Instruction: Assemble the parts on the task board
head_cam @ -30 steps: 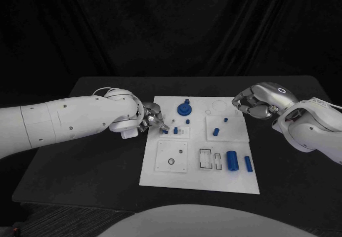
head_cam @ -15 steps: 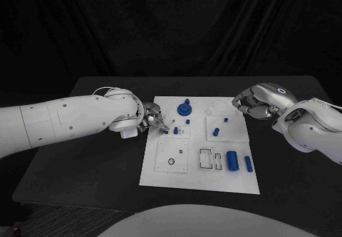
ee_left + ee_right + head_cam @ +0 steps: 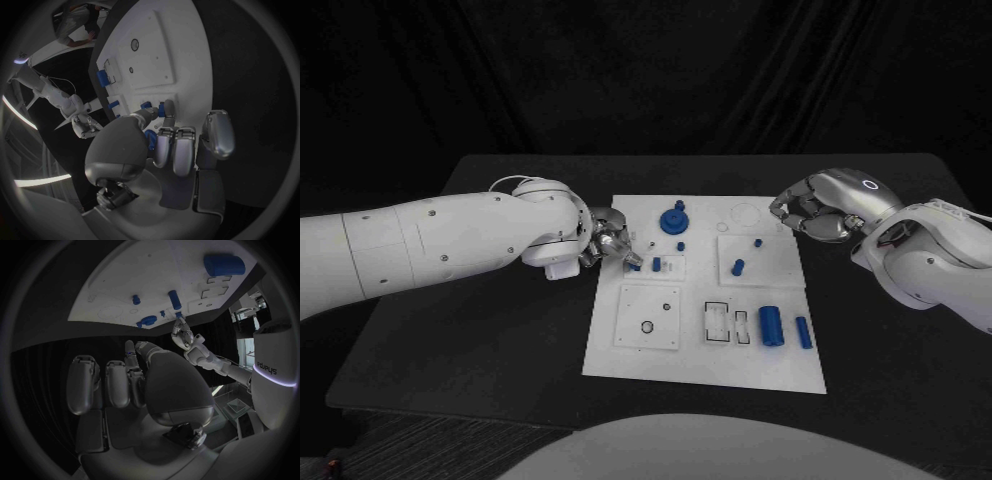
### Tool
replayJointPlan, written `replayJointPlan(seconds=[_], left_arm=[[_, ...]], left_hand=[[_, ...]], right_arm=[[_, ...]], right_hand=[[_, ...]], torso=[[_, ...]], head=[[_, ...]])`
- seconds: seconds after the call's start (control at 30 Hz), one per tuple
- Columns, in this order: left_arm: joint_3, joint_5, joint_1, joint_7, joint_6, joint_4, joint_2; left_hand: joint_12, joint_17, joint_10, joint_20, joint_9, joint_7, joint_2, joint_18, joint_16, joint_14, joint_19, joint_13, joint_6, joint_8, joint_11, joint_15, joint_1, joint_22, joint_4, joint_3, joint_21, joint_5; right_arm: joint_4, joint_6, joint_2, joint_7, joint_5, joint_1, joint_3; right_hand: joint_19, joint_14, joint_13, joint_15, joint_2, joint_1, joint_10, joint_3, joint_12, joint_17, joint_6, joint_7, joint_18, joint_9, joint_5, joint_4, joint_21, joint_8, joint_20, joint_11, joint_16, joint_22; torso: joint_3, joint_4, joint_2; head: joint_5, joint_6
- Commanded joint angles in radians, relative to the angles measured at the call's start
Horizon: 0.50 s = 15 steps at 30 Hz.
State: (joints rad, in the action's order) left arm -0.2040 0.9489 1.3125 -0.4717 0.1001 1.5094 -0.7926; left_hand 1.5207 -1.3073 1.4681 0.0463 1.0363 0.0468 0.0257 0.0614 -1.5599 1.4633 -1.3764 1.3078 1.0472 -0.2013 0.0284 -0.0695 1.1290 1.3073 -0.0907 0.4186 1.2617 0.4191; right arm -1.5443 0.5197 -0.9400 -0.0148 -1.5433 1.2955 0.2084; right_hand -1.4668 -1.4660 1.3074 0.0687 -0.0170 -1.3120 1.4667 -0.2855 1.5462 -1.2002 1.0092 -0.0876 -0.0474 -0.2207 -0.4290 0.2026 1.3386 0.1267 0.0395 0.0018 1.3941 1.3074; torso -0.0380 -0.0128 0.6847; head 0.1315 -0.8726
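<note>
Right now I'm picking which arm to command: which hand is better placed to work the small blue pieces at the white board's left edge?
Left. The left hand has its fingertips at the small blue pieces on the white task board; the right hand hangs curled off the board's far right corner.

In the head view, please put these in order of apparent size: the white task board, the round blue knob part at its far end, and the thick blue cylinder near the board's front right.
1. The task board, by far the largest.
2. The thick blue cylinder and the round blue knob part: these look about alike in size, so I would not rank one above the other.
</note>
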Motion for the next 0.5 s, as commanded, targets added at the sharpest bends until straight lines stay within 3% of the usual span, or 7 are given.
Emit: replayJointPlan(seconds=[0.03, 0.07, 0.33, 0.5], left_arm=[[-0.008, 0.003, -0.008, -0.026, 0.036, -0.003, 0.002], [-0.008, 0.003, -0.008, -0.026, 0.035, -0.003, 0.002], [-0.008, 0.003, -0.008, -0.032, 0.039, -0.006, 0.007], [-0.008, 0.003, -0.008, -0.039, 0.043, -0.006, 0.007]], left_hand=[[-0.005, -0.236, 0.064, -0.001, -0.005, -0.008, -0.008, 0.012, 0.008, 0.088, -0.002, 0.219, 0.002, 0.007, -0.001, 0.001, -0.012, 0.165, -0.007, -0.007, -0.008, -0.046], [-0.010, -0.232, 0.061, 0.001, -0.018, -0.004, -0.014, 0.013, 0.010, 0.085, 0.002, 0.215, -0.005, 0.021, -0.005, 0.005, -0.043, 0.163, -0.038, -0.027, -0.015, -0.133], [-0.014, -0.226, 0.056, 0.015, -0.115, 0.018, -0.010, 0.016, 0.015, 0.080, 0.008, 0.211, 0.000, 0.091, -0.024, 0.020, -0.147, 0.160, -0.148, -0.156, -0.030, -0.328], [-0.015, -0.225, 0.055, 0.018, -0.137, 0.020, -0.016, 0.017, 0.015, 0.079, 0.008, 0.210, 0.007, 0.102, -0.026, 0.022, -0.168, 0.160, -0.176, -0.204, -0.032, -0.357]], right_arm=[[-0.001, -0.003, -0.001, 0.018, -0.002, -0.002, -0.001], [-0.001, -0.003, -0.001, 0.018, -0.002, -0.002, -0.001], [-0.002, -0.003, -0.001, 0.019, -0.002, -0.002, -0.001], [-0.002, -0.003, -0.002, 0.018, -0.002, -0.002, -0.001]], right_hand=[[-0.014, -0.043, 0.204, -0.007, -0.002, -0.010, 0.078, -0.001, -0.004, 0.000, 0.005, -0.004, -0.005, -0.001, -0.005, -0.006, -0.004, -0.007, 0.008, 0.006, -0.004, 0.193], [-0.014, -0.043, 0.204, -0.007, -0.002, -0.010, 0.078, -0.001, -0.004, 0.000, 0.005, -0.004, -0.005, -0.001, -0.005, -0.006, -0.004, -0.007, 0.008, 0.006, -0.004, 0.193], [-0.014, -0.043, 0.204, -0.007, -0.002, -0.010, 0.078, -0.001, -0.004, 0.000, 0.005, -0.004, -0.005, -0.001, -0.005, -0.006, -0.004, -0.007, 0.008, 0.006, -0.004, 0.193], [-0.014, -0.043, 0.202, -0.007, -0.001, -0.013, 0.077, -0.003, -0.005, 0.001, 0.005, -0.005, -0.005, -0.002, -0.006, -0.010, -0.004, -0.007, 0.008, 0.006, -0.005, 0.193]], torso=[[0.0000, -0.0004, 0.000], [0.0000, -0.0006, 0.000], [-0.0010, -0.0012, -0.001], [-0.0013, -0.0019, -0.001]], head=[[0.001, 0.000], [0.001, 0.000], [0.000, 0.000], [0.000, 0.000]])
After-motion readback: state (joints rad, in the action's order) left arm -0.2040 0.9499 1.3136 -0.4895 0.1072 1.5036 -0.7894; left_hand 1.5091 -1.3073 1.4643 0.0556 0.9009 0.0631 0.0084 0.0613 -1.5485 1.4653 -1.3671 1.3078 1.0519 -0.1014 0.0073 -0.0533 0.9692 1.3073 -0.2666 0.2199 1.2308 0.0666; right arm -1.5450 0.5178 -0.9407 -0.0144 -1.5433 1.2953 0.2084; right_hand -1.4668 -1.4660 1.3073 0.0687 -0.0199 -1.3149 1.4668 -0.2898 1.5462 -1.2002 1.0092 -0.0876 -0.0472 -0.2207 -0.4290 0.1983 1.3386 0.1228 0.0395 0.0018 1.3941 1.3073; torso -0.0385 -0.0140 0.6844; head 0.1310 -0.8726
